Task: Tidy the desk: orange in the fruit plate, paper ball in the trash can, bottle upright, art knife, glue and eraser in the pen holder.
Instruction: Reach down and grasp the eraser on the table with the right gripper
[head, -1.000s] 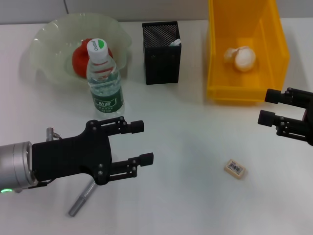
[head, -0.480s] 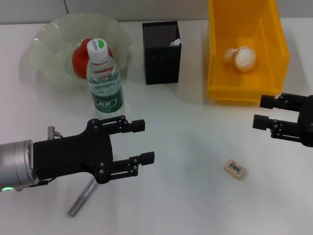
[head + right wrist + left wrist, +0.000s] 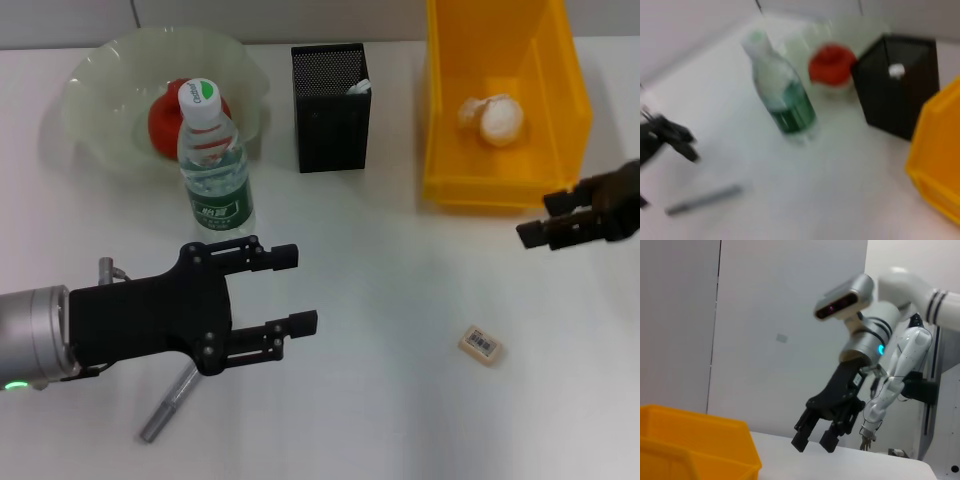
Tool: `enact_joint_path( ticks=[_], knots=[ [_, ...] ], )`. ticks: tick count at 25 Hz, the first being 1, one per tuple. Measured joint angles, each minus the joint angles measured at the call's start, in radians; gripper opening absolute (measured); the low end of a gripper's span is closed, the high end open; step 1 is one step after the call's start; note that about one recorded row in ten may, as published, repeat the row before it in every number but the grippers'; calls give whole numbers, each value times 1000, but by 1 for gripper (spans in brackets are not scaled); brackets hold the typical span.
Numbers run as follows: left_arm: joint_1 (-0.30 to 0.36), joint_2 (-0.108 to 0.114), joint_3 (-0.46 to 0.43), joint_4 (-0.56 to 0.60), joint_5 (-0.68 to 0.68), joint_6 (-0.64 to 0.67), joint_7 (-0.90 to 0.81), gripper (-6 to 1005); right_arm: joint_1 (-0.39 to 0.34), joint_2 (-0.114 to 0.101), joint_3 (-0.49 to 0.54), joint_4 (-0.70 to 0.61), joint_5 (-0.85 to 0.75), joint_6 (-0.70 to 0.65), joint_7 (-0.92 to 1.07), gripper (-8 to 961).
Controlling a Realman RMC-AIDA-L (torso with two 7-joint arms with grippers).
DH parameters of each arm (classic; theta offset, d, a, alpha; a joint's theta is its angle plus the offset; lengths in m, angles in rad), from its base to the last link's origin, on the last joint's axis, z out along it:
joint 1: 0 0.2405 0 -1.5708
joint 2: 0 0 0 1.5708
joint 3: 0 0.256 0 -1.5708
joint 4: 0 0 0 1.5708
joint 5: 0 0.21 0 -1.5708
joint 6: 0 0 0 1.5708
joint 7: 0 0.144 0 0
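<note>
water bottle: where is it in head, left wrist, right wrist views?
Head view: water bottle stands upright in front of the fruit plate, left of the pen holder.
Left wrist view: not in it.
Right wrist view: bottle upright, beside the pen holder.
Shared landmark: yellow bin.

Left arm enters head view from 9 o'clock, silver forearm with green indicator lit, black wrist housing extending toward 3 o'clock. Left gripper held level above the table, jaws spread wide, upper and lower fingers parallel, nothing between them. Right gripper at the 3 o'clock edge, pointing toward 9 o'clock, two fingertips separated by a wide gap, empty; in the left wrist view it points downward, wrist tilted.
</note>
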Motion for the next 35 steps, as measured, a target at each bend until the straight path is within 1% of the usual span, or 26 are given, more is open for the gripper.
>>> enact_joint_path(
  ticks=[1,2,5,6,7,8,9,10,11,12,15,16,17,19,20,21,22,24,28,35],
  knots=[
    [1,0,0,0,0,1,0,681,71,-4,-7,-38,-85,-48,68,662],
    [3,0,0,0,0,3,0,682,71,-4,-7,-38,-85,-48,68,662],
    [9,0,-3,0,-1,5,3,682,168,-23,-53,-42,-161,-120,148,661],
    [10,0,-1,0,-1,5,3,683,230,-29,-109,-27,-220,-151,192,661],
    [10,0,-1,0,-1,5,3,683,230,-29,-109,-27,-220,-151,192,661],
    [10,0,0,0,-1,6,4,683,247,-27,-130,-21,-246,-151,200,661],
    [10,0,0,0,-1,6,5,683,271,-19,-159,-12,-289,-151,207,661],
    [11,0,0,0,-1,6,6,683,282,-9,-177,-6,-317,-149,208,661],
    [12,0,0,0,-2,6,7,682,305,5,-217,10,-366,-144,215,660],
    [12,0,0,0,-2,6,7,682,305,5,-217,10,-366,-144,215,660],
    [14,0,0,0,-2,6,8,682,321,9,-307,38,-382,-122,251,660],
    [14,0,0,0,-2,6,8,681,322,10,-362,52,-379,-101,266,660],
    [16,0,0,0,-2,7,8,681,322,10,-362,52,-379,-101,266,660],
    [17,0,0,0,-2,8,8,681,322,10,-400,81,-365,-83,271,659],
    [17,0,0,0,-2,9,8,682,323,10,-409,97,-356,-76,272,659],
    [18,-1,0,0,-3,20,9,682,327,10,-418,141,-337,-60,272,659],
    [18,-1,0,0,-3,20,9,682,327,10,-418,141,-337,-60,272,659],
    [18,-2,0,0,-3,27,9,683,331,10,-431,181,-330,-38,269,659],
    [16,-2,-1,0,-2,24,9,682,330,10,-459,221,-329,-9,266,658],
    [11,-2,1,0,-2,19,9,681,336,12,-519,275,-327,4,274,658]
  ],
)
